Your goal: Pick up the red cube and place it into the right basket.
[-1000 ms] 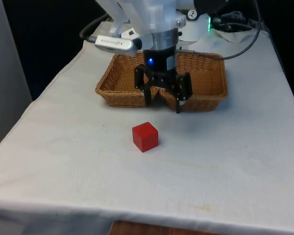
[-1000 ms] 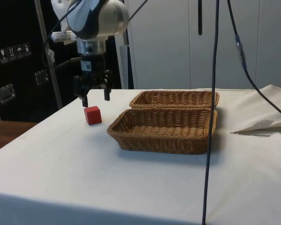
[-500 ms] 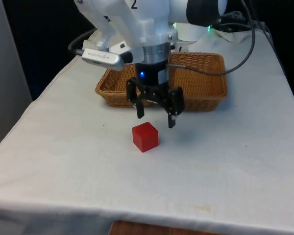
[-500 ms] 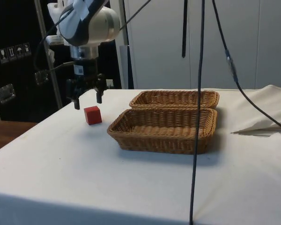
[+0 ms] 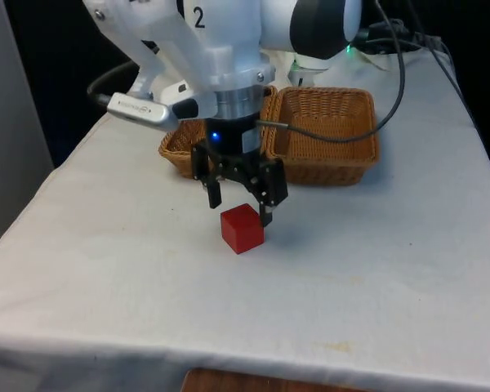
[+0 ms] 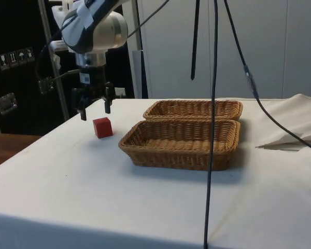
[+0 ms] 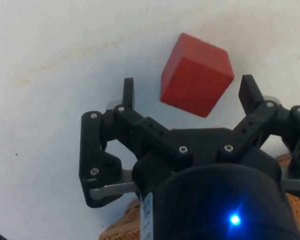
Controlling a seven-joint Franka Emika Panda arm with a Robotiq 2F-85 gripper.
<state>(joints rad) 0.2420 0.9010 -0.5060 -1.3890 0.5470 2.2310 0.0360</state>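
Gripper (image 5: pixel 239 206) spread wide, holding nothing, poised just above and slightly behind the red cube (image 5: pixel 242 228), one finger to each side so the gap can take it. Cube sitting on the white tablecloth (image 5: pixel 131 269), turned cornerwise to the fingers (image 7: pixel 128 91), near the two wicker baskets (image 6: pixel 184 136) but apart from them. Likely a pre-grasp alignment: a small shift forward and some wrist rotation probably needed to meet flat faces. Right basket (image 5: pixel 327 131) empty, awaiting the cube
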